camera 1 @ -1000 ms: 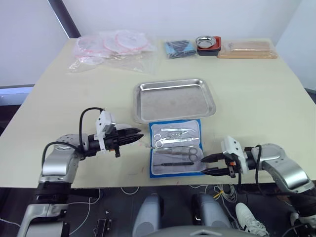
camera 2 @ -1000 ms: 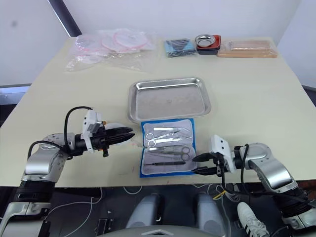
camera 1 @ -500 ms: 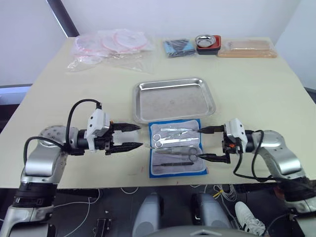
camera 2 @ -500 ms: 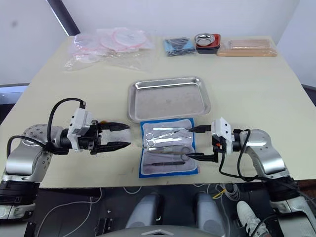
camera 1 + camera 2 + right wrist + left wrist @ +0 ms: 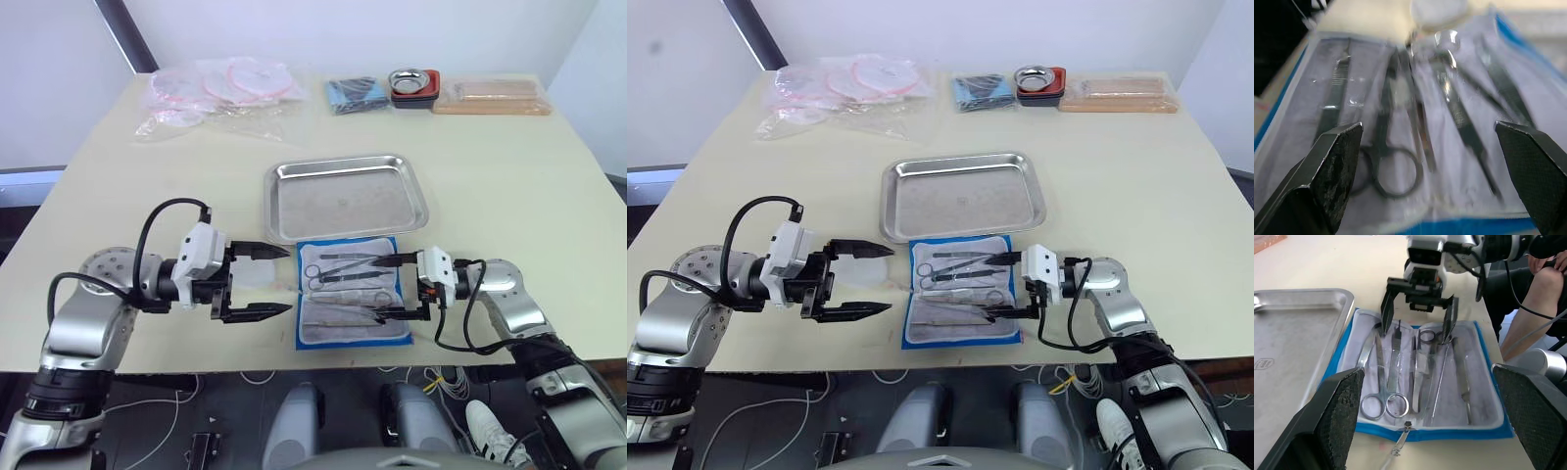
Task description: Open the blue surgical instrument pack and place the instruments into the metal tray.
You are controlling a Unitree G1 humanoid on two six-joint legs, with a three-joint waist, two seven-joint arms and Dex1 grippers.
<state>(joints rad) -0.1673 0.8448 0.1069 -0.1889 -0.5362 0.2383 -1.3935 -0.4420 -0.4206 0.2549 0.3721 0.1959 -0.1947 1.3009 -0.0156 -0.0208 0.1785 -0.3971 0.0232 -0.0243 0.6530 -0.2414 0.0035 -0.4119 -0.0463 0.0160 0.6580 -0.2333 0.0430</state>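
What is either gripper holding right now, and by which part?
Nothing. The right gripper is open, its fingers spread over the instruments in the opened blue surgical instrument pack. The left gripper is open beside the pack.

Blue pack (image 5: 353,292) open flat, instruments (image 5: 1400,369) in lining; metal tray (image 5: 347,197) just behind, bare.

We note a pale cream rectangular table (image 5: 509,186), shiny steel tray (image 5: 346,197), opened blue instrument pack (image 5: 351,291), clear plastic bags (image 5: 220,93), small blue packet (image 5: 353,94), red-based steel bowl (image 5: 413,86), flat tan package (image 5: 490,97).
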